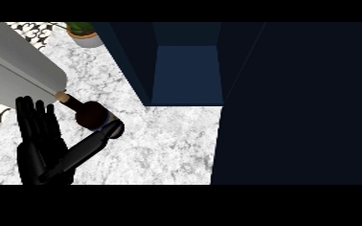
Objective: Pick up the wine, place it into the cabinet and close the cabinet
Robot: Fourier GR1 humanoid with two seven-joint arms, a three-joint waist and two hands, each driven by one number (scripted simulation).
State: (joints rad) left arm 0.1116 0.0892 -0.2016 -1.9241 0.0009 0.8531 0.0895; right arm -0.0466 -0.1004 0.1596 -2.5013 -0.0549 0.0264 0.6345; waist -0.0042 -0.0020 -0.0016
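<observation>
My left hand (35, 143) is at the lower left of the head view. Its fingers (34, 117) are straight, pointing up and slightly spread, and the thumb (84, 148) is stretched out sideways. The thumb's tip is touching the wine bottle (90, 114) or is right beside it. Nothing is curled round the bottle, so I judge that it is not yet in my grasp. My right hand does not show at all.

The bottle stands on the marble counter (163, 143) just beside my palm, its corked neck pointing up and left. That could be a real lean or only the steep view; I cannot tell which. The neck meets the edge of a broad grey shape (28, 67) (I cannot say what it is).

What worries me is the thumb. If it presses on the bottle's lower side before the fingers come round the other, it may tip the bottle over or shove it against that grey shape.

There is a later risk too. The open cabinet (187, 72) is a narrow dark bay well apart from the bottle, across the counter, so a carry that drifts sideways could knock the bottle on its near wall or on the door (283, 105) at the right.
</observation>
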